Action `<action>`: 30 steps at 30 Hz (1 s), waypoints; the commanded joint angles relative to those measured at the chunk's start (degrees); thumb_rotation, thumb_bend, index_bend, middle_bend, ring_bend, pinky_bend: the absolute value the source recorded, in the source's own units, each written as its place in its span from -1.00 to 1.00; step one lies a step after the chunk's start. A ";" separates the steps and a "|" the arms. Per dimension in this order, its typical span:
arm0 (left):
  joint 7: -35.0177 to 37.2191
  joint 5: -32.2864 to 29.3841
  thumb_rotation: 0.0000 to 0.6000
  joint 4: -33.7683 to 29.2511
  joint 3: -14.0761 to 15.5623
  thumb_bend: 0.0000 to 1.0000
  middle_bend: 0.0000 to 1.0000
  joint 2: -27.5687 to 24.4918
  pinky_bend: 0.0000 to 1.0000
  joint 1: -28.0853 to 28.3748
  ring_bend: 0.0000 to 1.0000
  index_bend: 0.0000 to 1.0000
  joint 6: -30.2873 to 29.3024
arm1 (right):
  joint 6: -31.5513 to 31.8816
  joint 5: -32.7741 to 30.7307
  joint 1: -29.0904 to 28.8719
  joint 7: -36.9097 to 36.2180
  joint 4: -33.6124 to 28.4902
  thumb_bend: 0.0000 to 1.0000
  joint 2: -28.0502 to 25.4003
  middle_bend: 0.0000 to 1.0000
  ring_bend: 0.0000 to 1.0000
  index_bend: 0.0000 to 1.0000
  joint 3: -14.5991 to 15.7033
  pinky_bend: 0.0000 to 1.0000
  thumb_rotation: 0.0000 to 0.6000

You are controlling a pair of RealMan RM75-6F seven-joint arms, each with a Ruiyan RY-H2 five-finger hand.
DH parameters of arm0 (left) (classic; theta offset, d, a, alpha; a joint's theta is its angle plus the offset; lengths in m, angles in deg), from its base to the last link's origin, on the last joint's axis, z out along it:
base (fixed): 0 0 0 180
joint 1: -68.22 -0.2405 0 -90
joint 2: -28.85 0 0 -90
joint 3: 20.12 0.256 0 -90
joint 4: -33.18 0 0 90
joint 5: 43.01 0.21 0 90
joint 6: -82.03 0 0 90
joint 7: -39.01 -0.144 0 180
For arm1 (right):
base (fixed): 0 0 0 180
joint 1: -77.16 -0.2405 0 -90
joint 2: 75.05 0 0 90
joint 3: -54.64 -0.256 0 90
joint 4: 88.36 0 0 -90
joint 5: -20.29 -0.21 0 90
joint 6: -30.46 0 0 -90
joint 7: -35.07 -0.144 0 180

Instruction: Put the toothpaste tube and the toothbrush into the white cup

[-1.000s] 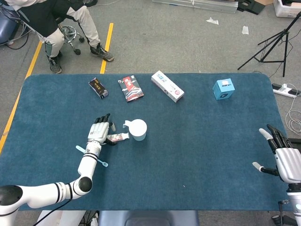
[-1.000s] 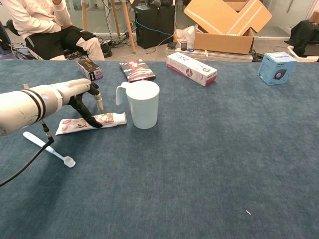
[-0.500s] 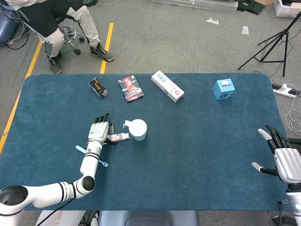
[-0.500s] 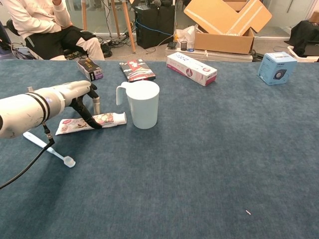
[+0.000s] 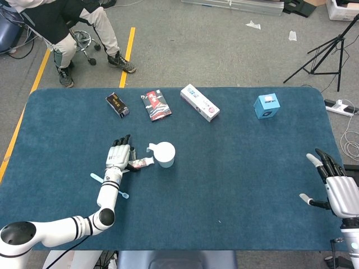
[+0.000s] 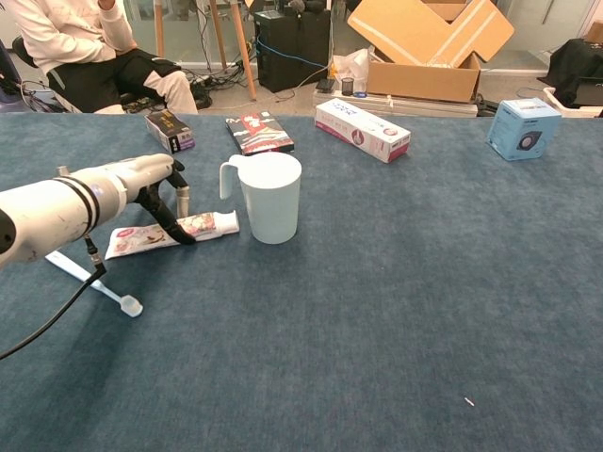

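Blue cloth covers the table (image 5: 235,185), and on it the left hand (image 5: 118,156) reaches down over the toothpaste tube (image 6: 168,233). Its fingers (image 6: 179,226) are spread and pointing down, the dark thumb at the near side of the tube and a finger on its far side, with nothing clasped. The tube lies flat, its cap end just beside the white cup (image 6: 270,197), which stands upright with its handle turned toward the hand. The toothbrush (image 6: 89,282) lies flat on the cloth on the near side of the tube, partly under the left forearm, bristle head toward the table's near edge. The right hand (image 5: 340,189) hovers over the far right edge of the table, fingers wide apart and empty.

Along the far side sit a small dark box (image 5: 117,105), a red-and-black packet (image 5: 156,105), a long white box (image 5: 199,102) and a blue box (image 5: 266,106), all well apart from the cup.
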 commanded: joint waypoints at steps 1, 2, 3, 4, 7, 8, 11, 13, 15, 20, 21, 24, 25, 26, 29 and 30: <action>-0.11 -0.05 1.00 0.07 -0.09 -0.96 -1.00 0.02 -1.00 -0.03 -1.00 0.08 0.00 | -0.12 -0.03 -0.05 0.02 0.01 -0.92 0.01 -1.00 -1.00 -0.73 0.02 -0.64 1.00; -0.21 -0.12 1.00 0.08 -0.14 -0.96 -1.00 0.00 -1.00 -0.06 -1.00 0.07 0.01 | -0.18 -0.03 -0.07 0.02 0.00 -0.92 0.01 -1.00 -1.00 -0.73 0.03 -0.64 1.00; -0.28 -0.16 1.00 0.12 -0.18 -0.96 -1.00 0.00 -1.00 -0.06 -1.00 0.06 0.01 | -0.20 -0.03 -0.09 0.05 0.01 -0.92 0.02 -1.00 -1.00 -0.73 0.03 -0.64 1.00; -0.34 -0.19 1.00 0.18 -0.23 -0.96 -1.00 0.01 -1.00 -0.08 -1.00 0.05 0.02 | -0.20 -0.03 -0.10 0.09 -0.03 -0.92 0.03 -1.00 -1.00 -0.73 0.03 -0.64 1.00; -0.60 -0.29 1.00 0.24 -0.21 -0.96 -1.00 -0.01 -1.00 -0.12 -1.00 0.05 0.21 | -0.15 0.05 -0.09 0.09 -0.05 -0.92 0.07 -1.00 -1.00 -0.73 0.06 -0.64 1.00; -0.64 -0.24 1.00 0.27 -0.20 -0.96 -1.00 0.01 -1.00 -0.14 -1.00 0.04 0.21 | -0.15 0.05 -0.09 0.12 -0.06 -0.92 0.07 -1.00 -1.00 -0.73 0.07 -0.64 1.00; -0.52 -0.24 1.00 0.21 -0.34 -0.96 -1.00 -0.02 -1.00 -0.24 -1.00 0.03 0.44 | -0.27 -0.02 -0.14 0.23 -0.07 -0.92 0.09 -1.00 -1.00 -0.73 0.08 -0.64 1.00; -0.56 -0.16 1.00 0.16 -0.36 -0.96 -1.00 -0.05 -1.00 -0.26 -1.00 0.03 0.49 | -0.30 0.00 -0.16 0.25 -0.08 -0.92 0.11 -1.00 -1.00 -0.73 0.09 -0.64 1.00; -0.49 -0.12 1.00 0.15 -0.43 -0.96 -1.00 0.00 -1.00 -0.30 -1.00 0.03 0.49 | -0.29 0.03 -0.16 0.24 -0.06 -0.92 0.11 -1.00 -1.00 -0.73 0.10 -0.64 1.00; 0.00 -0.14 1.00 0.14 -0.76 -0.96 -1.00 0.14 -1.00 -0.45 -1.00 0.04 0.74 | -0.33 0.04 -0.18 0.27 -0.03 -0.92 0.14 -1.00 -1.00 -0.73 0.14 -0.64 1.00; 0.04 -0.12 1.00 0.17 -0.73 -0.96 -1.00 0.17 -1.00 -0.49 -1.00 0.04 0.78 | -0.32 0.07 -0.18 0.26 -0.03 -0.92 0.14 -1.00 -1.00 -0.73 0.15 -0.64 1.00; 0.01 0.01 1.00 0.28 -0.65 -0.96 -1.00 0.26 -1.00 -0.55 -1.00 0.04 0.74 | -0.28 0.10 -0.18 0.26 -0.05 -0.92 0.16 -1.00 -1.00 -0.73 0.16 -0.64 1.00; 0.07 0.02 1.00 0.29 -0.68 -0.96 -1.00 0.28 -1.00 -0.59 -1.00 0.04 0.73 | -0.31 0.08 -0.19 0.27 -0.03 -0.92 0.17 -1.00 -1.00 -0.73 0.16 -0.64 1.00; 0.13 0.04 1.00 0.30 -0.73 -0.96 -1.00 0.29 -1.00 -0.62 -1.00 0.04 0.75 | -0.34 0.07 -0.20 0.28 -0.04 -0.92 0.17 -1.00 -1.00 -0.73 0.16 -0.64 1.00; 0.25 0.21 1.00 0.32 -0.73 -0.94 -1.00 0.31 -1.00 -0.72 -1.00 0.05 0.72 | -0.33 0.10 -0.20 0.31 -0.04 -0.92 0.18 -1.00 -1.00 -0.73 0.19 -0.64 1.00; 0.24 0.29 1.00 0.31 -0.68 -0.92 -1.00 0.31 -1.00 -0.76 -1.00 0.05 0.69 | -0.33 0.11 -0.20 0.32 -0.03 -0.92 0.18 -1.00 -1.00 -0.73 0.19 -0.64 1.00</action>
